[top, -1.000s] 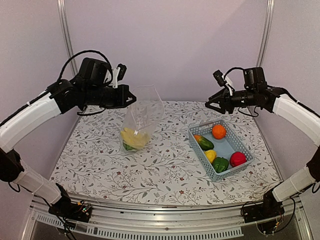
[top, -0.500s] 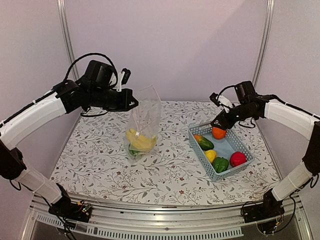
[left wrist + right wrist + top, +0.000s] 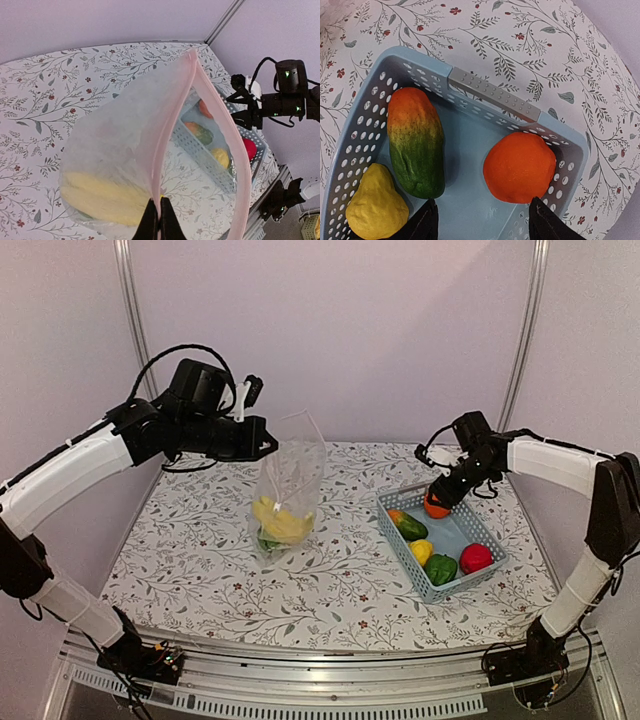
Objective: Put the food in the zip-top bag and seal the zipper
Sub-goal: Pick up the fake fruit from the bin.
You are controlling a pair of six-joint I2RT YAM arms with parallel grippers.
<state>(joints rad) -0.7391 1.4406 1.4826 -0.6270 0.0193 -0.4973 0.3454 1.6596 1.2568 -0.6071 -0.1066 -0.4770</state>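
Observation:
My left gripper [image 3: 268,446] is shut on the pale pink zipper [image 3: 170,130] of the clear zip-top bag [image 3: 288,485] and holds it hanging with its mouth open. The bag holds a yellow banana [image 3: 279,519] and a green piece [image 3: 265,541] beneath it. My right gripper [image 3: 446,490] is open, low over the light-blue basket [image 3: 452,585], with its fingers above the orange [image 3: 520,166]. The green-orange piece [image 3: 415,142] and the lemon [image 3: 376,205] lie beside the orange. The green pepper [image 3: 440,568] and the red apple [image 3: 476,557] lie at the basket's near end.
The basket's grey handle [image 3: 495,95] lies at its far rim, just beyond the orange. The flowered tablecloth [image 3: 330,580] covers the table between bag and basket. Metal posts [image 3: 128,300] stand at the back corners.
My right gripper has swung in and come down from above the table's back right to just over the orange. My left gripper has shifted the bag slightly right, then held it still.

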